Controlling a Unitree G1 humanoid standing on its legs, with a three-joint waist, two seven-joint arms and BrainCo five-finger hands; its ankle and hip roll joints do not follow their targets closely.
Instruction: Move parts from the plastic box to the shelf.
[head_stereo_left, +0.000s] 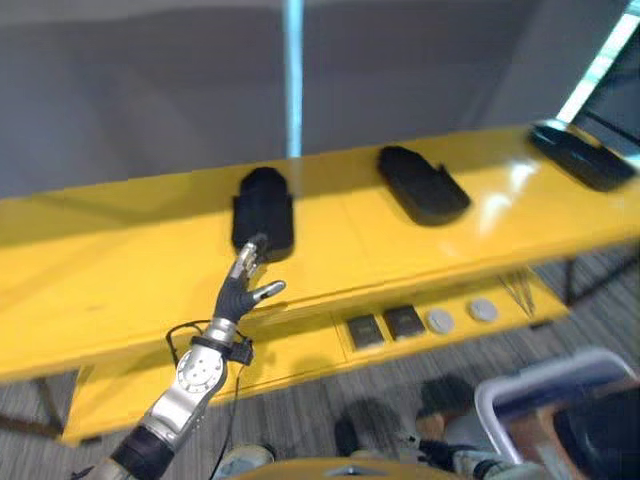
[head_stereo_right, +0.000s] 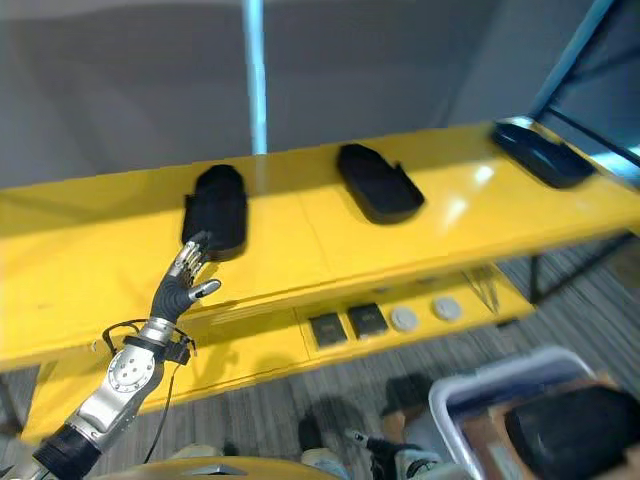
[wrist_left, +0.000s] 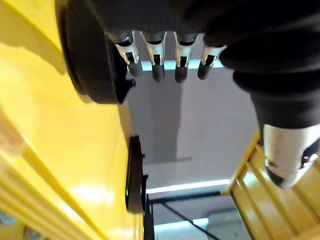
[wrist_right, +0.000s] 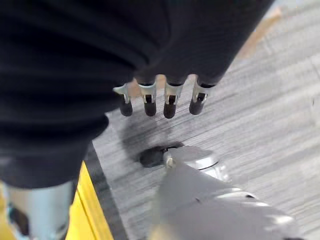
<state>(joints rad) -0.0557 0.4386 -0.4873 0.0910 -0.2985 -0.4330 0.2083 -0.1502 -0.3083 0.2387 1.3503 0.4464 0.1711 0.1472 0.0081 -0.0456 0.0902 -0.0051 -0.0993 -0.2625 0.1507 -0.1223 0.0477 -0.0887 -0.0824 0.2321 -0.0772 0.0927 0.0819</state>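
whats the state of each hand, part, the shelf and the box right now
left hand: open, raised at the nearest part
right hand: open, holding nothing, over the floor
three black parts: lying on the shelf
shelf: yellow, holds three parts
plastic box: holds a black part

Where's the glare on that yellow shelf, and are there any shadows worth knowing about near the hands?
Left eye view: white glare on the yellow shelf between the middle black part and the right black part. Left wrist view: a bright patch on the shelf past the left hand. Right wrist view: a soft shadow on the grey floor beneath the right hand.
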